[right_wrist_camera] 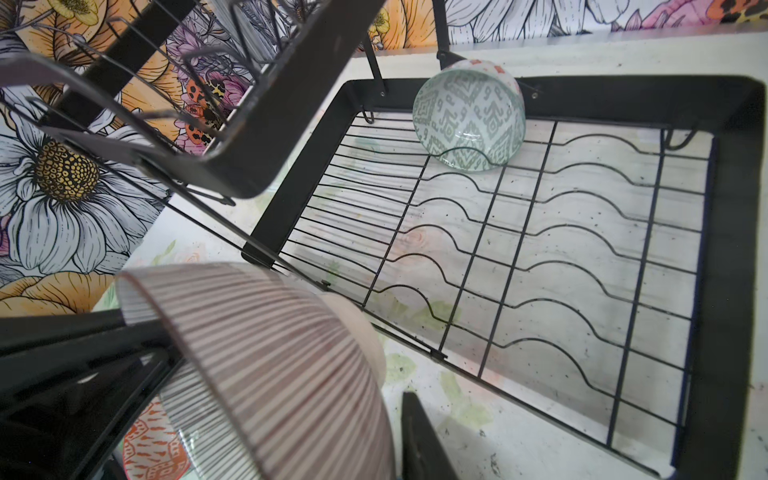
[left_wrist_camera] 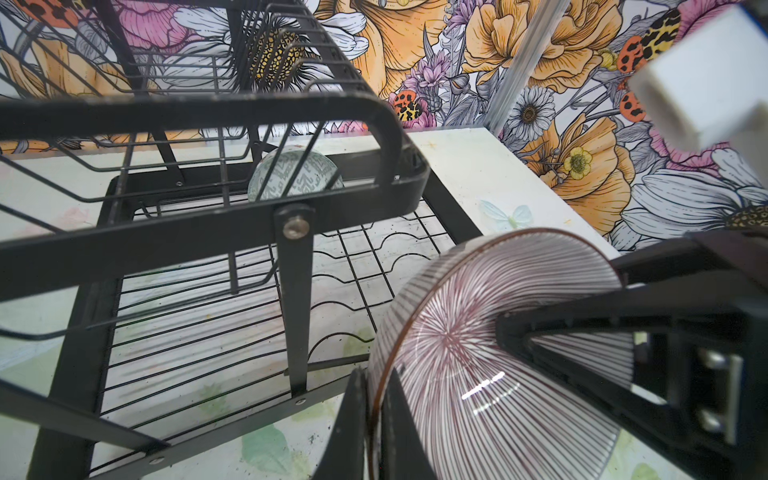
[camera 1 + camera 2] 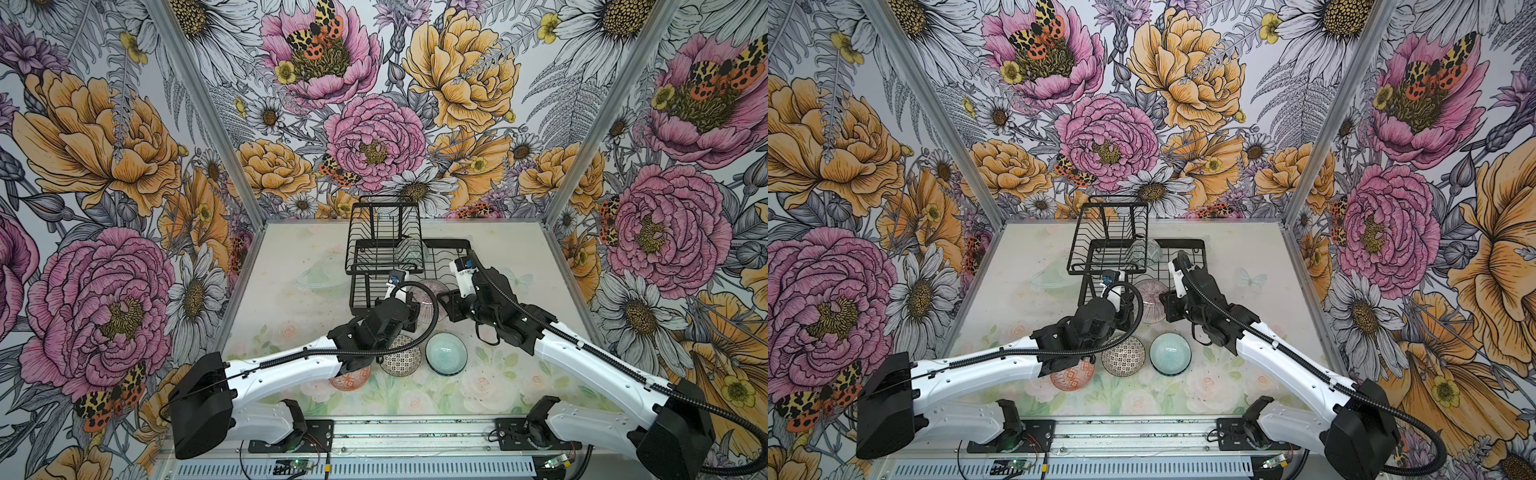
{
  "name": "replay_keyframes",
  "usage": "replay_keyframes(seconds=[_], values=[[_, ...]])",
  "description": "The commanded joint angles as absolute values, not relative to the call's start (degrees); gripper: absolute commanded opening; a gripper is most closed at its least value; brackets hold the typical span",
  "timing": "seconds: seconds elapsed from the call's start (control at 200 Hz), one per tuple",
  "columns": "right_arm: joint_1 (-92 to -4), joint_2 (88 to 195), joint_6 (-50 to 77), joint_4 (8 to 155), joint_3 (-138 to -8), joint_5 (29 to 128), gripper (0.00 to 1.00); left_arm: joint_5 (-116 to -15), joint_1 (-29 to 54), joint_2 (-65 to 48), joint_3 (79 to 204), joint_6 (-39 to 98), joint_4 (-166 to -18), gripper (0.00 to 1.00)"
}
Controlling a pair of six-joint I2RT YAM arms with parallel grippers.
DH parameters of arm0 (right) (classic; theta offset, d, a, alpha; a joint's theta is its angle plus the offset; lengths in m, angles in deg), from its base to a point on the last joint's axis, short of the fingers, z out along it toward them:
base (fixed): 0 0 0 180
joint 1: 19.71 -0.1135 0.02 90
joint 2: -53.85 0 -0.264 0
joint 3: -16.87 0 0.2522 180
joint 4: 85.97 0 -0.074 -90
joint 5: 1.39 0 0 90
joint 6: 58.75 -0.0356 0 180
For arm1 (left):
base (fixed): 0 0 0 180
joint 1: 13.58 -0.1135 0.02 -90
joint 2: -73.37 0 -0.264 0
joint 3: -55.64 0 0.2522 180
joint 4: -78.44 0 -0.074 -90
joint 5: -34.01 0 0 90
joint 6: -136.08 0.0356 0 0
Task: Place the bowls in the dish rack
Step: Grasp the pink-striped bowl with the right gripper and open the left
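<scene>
The left gripper [image 2: 376,411] is clenched on the rim of the pink ribbed bowl [image 2: 478,374], with the thin edge pinched between its two fingers. The right gripper [image 3: 1166,300] grasps the same bowl on the opposite side, one finger lying inside the bowl and the other behind the wall. The bowl stands on edge between the two grippers, just over the near edge of the dish rack [image 3: 446,242], beside the post that carries the raised wire basket [image 3: 376,216]. Its open side faces the left arm. Inside the rack's base tray, the grey-green patterned bowl [image 1: 469,124] lies tipped on its side against the tray's far edge, partly under the basket. The rest of the tray's wavy wire floor shows only the table [image 3: 519,257] beneath it. Three more bowls sit on the table toward its near edge, around the middle. The pale teal ringed bowl [image 3: 446,354] is upright, and the black-white mosaic bowl [image 3: 401,355] is just beside it on the left. The orange bowl [image 3: 1073,376] is further left, half hidden under the left arm.
</scene>
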State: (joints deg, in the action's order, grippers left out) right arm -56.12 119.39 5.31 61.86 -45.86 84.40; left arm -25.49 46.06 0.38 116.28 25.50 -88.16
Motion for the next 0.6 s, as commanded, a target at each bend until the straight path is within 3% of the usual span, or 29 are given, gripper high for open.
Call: replay_keyframes(seconds=[0.0, 0.09, 0.2, 0.275, 0.33, 0.405, 0.53, 0.596], values=[[-55.6, 120.2, 5.3, 62.4, -48.0, 87.7, 0.11, -28.1, 45.6, 0.5, 118.8, 25.6, -93.6, 0.0], [-55.1, 120.5, 6.0, 62.3, -48.3, 88.3, 0.0, -28.3, 45.4, 0.2, 119.0, 26.3, -91.2, 0.0], [-53.3, 120.7, 7.5, 61.7, -49.2, 87.4, 0.0, -30.7, 45.1, 1.1, 120.0, 28.3, -85.0, 0.0], [-51.4, 120.8, 9.1, 61.2, -49.8, 87.1, 0.0, -31.2, 44.8, 1.7, 121.3, 29.8, -78.9, 0.23], [-49.6, 121.1, 10.6, 60.6, -50.4, 86.8, 0.0, -31.2, 44.8, 2.4, 121.5, 31.0, -75.5, 0.52], [-47.4, 121.7, 13.6, 59.4, -51.7, 87.1, 0.0, -31.6, 44.1, 3.8, 121.3, 31.9, -71.7, 0.8], [-43.4, 123.1, 19.7, 58.5, -54.0, 88.5, 0.0, -36.5, 41.0, 5.2, 120.9, 32.2, -67.7, 0.98], [-41.4, 124.5, 23.6, 58.5, -55.8, 89.2, 0.0, -37.0, 40.1, 5.8, 120.5, 32.3, -66.7, 0.99]])
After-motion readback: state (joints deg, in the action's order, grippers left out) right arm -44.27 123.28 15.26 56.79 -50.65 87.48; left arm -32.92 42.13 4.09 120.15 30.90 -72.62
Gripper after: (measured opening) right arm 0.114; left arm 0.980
